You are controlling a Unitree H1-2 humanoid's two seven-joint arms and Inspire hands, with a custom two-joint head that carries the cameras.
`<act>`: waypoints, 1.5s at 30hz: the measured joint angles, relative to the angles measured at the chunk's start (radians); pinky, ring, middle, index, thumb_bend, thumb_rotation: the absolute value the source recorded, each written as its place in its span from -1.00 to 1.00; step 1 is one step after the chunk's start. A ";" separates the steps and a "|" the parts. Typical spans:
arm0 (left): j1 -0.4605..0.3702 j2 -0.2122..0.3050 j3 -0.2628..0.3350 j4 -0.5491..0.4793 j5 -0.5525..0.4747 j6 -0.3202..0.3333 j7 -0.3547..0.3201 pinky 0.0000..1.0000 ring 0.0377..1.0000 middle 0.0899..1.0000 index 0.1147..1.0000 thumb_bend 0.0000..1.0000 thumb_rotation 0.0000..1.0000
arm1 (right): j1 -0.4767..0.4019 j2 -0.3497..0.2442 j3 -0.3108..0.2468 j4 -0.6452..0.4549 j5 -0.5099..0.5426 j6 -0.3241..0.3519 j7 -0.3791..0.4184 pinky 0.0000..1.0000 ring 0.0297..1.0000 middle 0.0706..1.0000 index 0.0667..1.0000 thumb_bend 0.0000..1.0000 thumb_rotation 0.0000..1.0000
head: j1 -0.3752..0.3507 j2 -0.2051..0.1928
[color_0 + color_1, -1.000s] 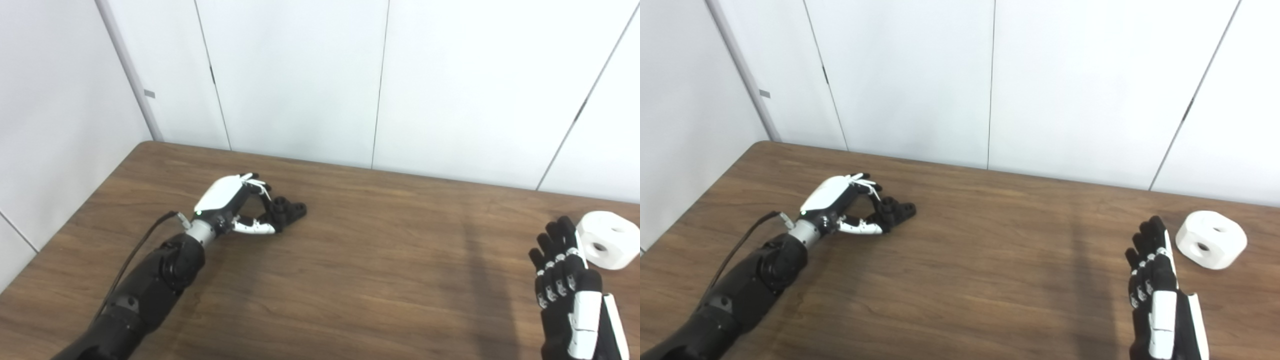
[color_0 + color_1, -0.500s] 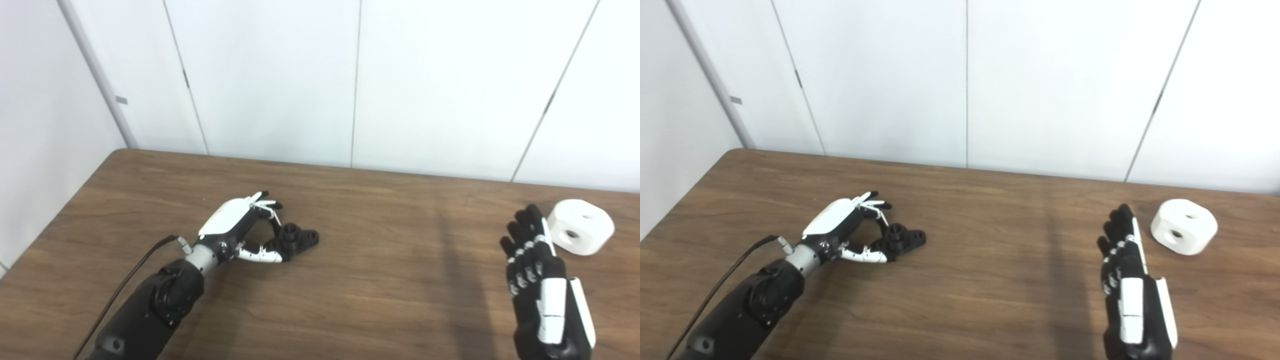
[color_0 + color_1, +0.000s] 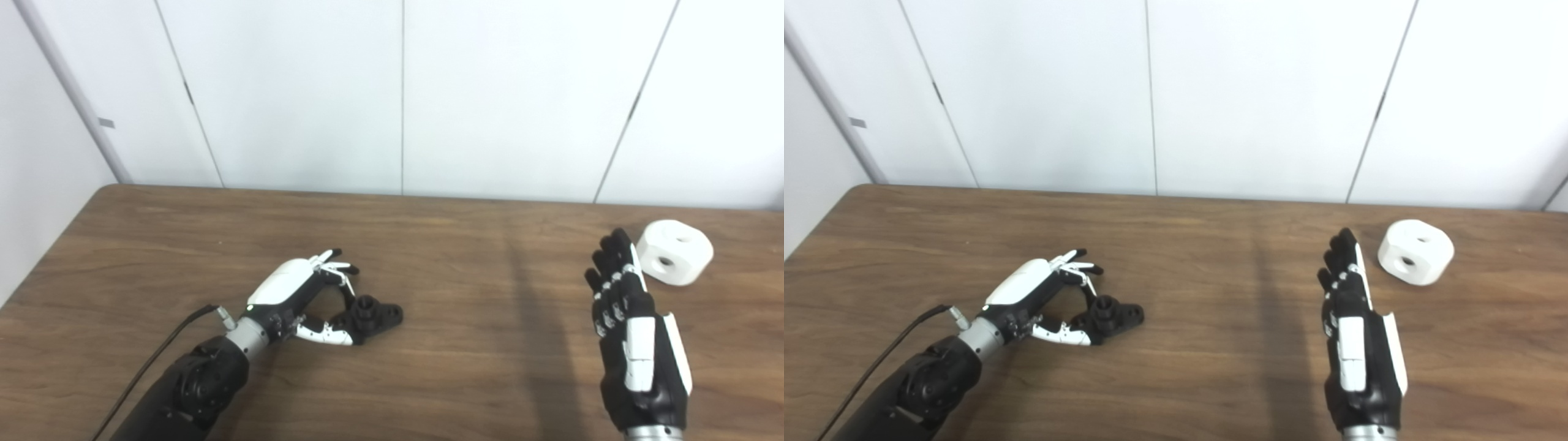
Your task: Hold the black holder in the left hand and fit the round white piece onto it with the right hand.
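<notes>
On a brown wooden table [image 3: 453, 245], the left hand [image 3: 298, 294] is moving at about 8 o'clock, its fingers and thumb curling loosely around the black holder [image 3: 373, 315], which is held and moving with the hand; the right hand [image 3: 634, 334] is hovering at 4 o'clock, fingers straight and pressed together, holding nothing; the round white piece [image 3: 674, 252] is sitting just beyond its fingertips, at 2 o'clock.
</notes>
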 measured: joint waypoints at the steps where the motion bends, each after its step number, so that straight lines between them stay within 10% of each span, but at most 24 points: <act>1: 0.001 -0.006 -0.001 0.000 0.000 0.000 0.000 1.00 1.00 0.66 -0.17 0.05 -0.91 | 0.001 0.002 0.001 -0.001 -0.001 0.000 0.000 1.00 1.00 1.00 1.00 0.21 0.90 | -0.005 0.002; 34: -0.023 -0.040 -0.067 0.032 -0.010 -0.123 -0.036 1.00 1.00 0.63 -0.17 0.05 -0.90 | 0.027 0.036 0.061 -0.075 -0.072 0.027 -0.042 0.99 1.00 1.00 1.00 0.10 0.89 | -0.164 0.037; 45: -0.035 -0.069 -0.071 0.074 -0.010 -0.149 -0.022 1.00 1.00 0.64 -0.17 0.04 -0.91 | 0.016 0.025 -0.012 -0.188 -0.110 0.131 -0.058 0.95 0.90 0.90 0.83 -0.05 0.45 | -0.227 0.028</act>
